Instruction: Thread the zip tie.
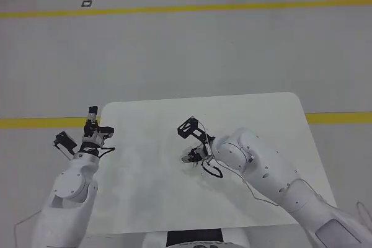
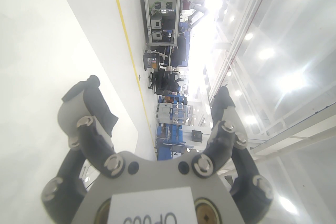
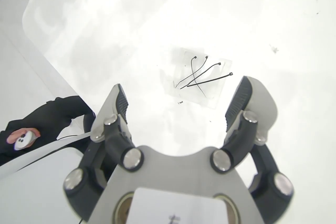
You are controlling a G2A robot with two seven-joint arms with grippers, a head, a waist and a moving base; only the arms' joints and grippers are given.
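Several thin black zip ties [image 3: 202, 75] lie crossed over one another on a clear plastic sheet [image 3: 218, 96] on the white table [image 1: 254, 118]. My right gripper [image 3: 181, 93] hangs above the table's middle, open, its ribbed pads [image 3: 237, 99] spread wide with the ties a short way beyond them and nothing between them. In the top view that gripper [image 1: 186, 142] sits near the table's centre. My left gripper [image 2: 157, 93] is open and holds nothing; it is at the table's left edge [image 1: 92, 124], pointing out toward the room.
A tiny black fragment [image 3: 180, 102] lies on the table just beside the sheet, and a small speck [image 3: 274, 49] farther off. The table's rounded corner [image 3: 29, 22] drops off to the floor. Bare tabletop surrounds the sheet.
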